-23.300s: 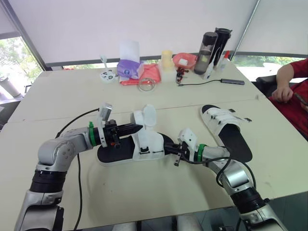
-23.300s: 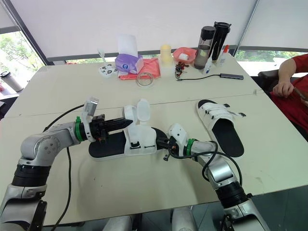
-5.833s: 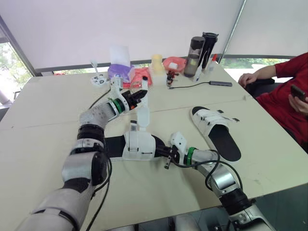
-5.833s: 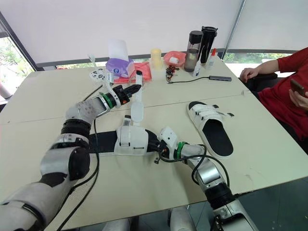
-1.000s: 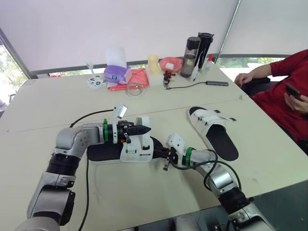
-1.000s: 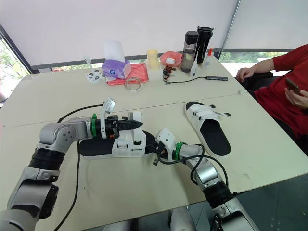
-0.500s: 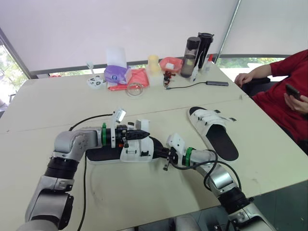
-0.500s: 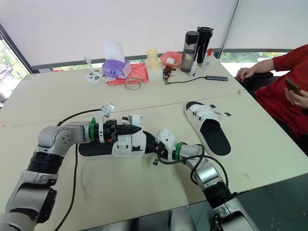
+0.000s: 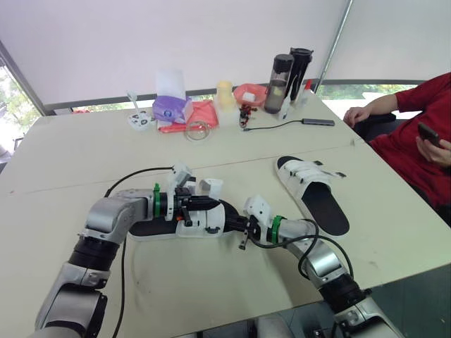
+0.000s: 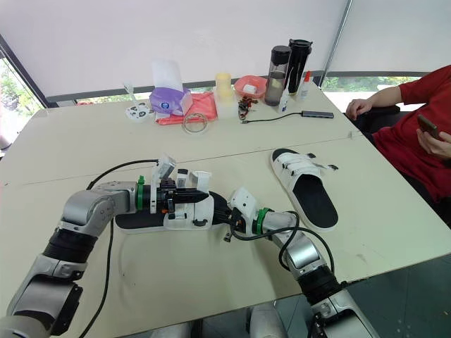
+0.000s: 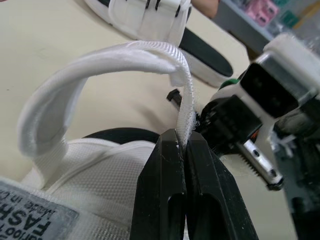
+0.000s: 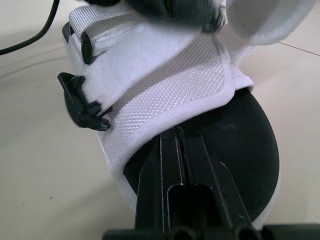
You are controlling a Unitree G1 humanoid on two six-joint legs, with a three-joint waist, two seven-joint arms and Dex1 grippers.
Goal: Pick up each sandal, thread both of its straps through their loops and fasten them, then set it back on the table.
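1 black-soled white fabric sandal point(image 9: 210, 225) with both grippers on it: L gripper point(image 11: 181, 142) pinched shut on its looped white webbing strap point(image 11: 100, 60), R gripper point(image 12: 179, 135) resting shut on footbed.

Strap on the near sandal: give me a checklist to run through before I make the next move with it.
1. Left gripper pinching the strap end: ok.
2. Right gripper resting shut on the near sandal footbed: ok.
3. Strap threaded through its loop: cannot tell.
4. Strap pressed flat and fastened: not ok, it arches above the upper.
5. Other sandal lying apart on the table, out of the path: ok.
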